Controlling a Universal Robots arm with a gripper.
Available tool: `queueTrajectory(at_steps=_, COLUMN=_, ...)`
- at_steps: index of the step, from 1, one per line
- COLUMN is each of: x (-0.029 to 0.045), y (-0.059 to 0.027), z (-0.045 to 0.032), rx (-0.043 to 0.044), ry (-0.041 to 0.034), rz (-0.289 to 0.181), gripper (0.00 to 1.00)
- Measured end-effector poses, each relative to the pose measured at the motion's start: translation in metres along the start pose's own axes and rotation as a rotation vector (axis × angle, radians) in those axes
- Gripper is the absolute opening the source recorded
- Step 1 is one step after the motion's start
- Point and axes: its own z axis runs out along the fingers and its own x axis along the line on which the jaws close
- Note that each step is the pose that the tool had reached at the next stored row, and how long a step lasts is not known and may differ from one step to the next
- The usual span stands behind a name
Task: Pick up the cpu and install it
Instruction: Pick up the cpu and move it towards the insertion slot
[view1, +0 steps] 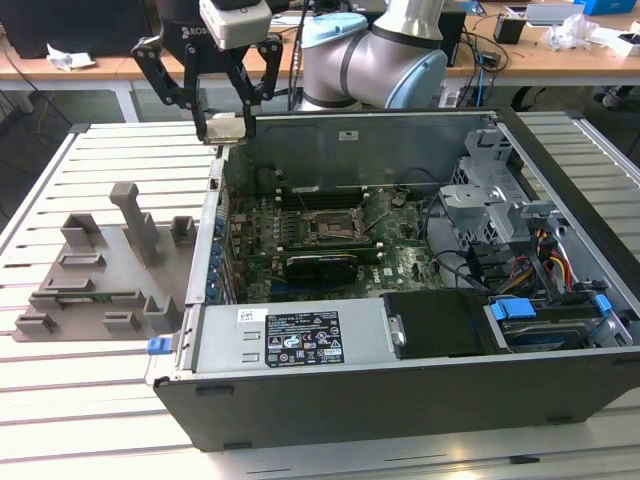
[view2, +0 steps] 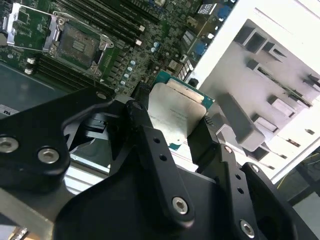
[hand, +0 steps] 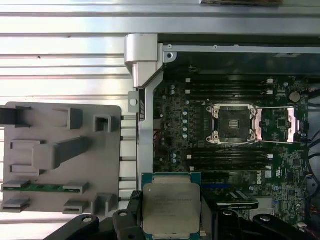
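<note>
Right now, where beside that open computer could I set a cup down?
Bare slatted table borders the grey fixture tray at the exterior view's lower left and upper left. The computer case is crowded; the gripper holds the cpu over its corner.

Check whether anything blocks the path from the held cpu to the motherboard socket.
Nothing visible does. The gripper holds the cpu above a corner of the open computer case. The socket sits uncovered, its load plate swung aside, with nothing lying in or over it.
</note>
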Motion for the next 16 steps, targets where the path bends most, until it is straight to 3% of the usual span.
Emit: queueTrajectory(at_steps=16, x=-0.0411, y=0.0006, z=0.0019, rx=0.0001, ry=0.0000, rz=0.000, gripper=0.55)
